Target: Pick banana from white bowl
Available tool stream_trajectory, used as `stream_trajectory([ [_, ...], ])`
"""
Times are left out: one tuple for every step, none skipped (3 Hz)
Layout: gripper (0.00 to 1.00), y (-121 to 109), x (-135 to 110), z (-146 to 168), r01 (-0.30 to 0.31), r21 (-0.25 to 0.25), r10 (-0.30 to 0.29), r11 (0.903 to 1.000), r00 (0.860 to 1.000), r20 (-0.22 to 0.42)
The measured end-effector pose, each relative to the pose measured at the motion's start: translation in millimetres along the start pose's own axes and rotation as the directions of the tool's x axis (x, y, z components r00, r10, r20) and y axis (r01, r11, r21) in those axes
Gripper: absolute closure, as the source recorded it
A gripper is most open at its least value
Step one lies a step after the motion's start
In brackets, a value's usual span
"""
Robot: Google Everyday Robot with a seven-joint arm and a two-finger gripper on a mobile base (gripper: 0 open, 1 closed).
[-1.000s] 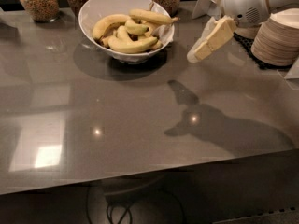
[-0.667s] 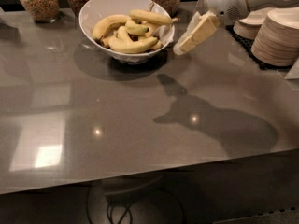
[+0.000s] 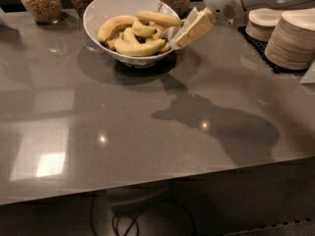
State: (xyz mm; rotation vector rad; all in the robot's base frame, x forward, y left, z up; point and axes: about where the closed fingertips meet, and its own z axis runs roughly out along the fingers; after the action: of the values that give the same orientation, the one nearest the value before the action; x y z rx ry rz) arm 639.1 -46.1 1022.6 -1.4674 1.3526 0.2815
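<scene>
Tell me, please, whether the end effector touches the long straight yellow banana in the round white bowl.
Cannot tell: camera view shows the end effector beside the banana, contact unclear.

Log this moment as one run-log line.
gripper: at right rim of white bowl | banana: in bowl atop other bananas, not yet lifted | phase: pre-grasp

Gripper (image 3: 183,31) moved to white bowl (image 3: 101,9) rim.
It has travelled left along the counter's (image 3: 147,171) far edge, away from the far-right corner, and now overlaps the bowl's right rim; its shadow (image 3: 216,127) has shifted left likewise.
</scene>
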Motion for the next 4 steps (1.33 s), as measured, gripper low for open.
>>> stream_trajectory([
  [0.0, 1, 1, 2, -0.007, 0.017, 0.007, 0.9998, 1.0, 0.006],
  [0.0, -4, 5, 9, -0.02, 0.052, 0.018, 0.9985, 0.999, 0.035],
  [0.0, -24, 15, 33, -0.054, 0.085, 0.046, 0.9949, 0.995, 0.086],
  [0.0, -41, 24, 51, -0.077, 0.097, 0.065, 0.9923, 0.991, 0.12],
])
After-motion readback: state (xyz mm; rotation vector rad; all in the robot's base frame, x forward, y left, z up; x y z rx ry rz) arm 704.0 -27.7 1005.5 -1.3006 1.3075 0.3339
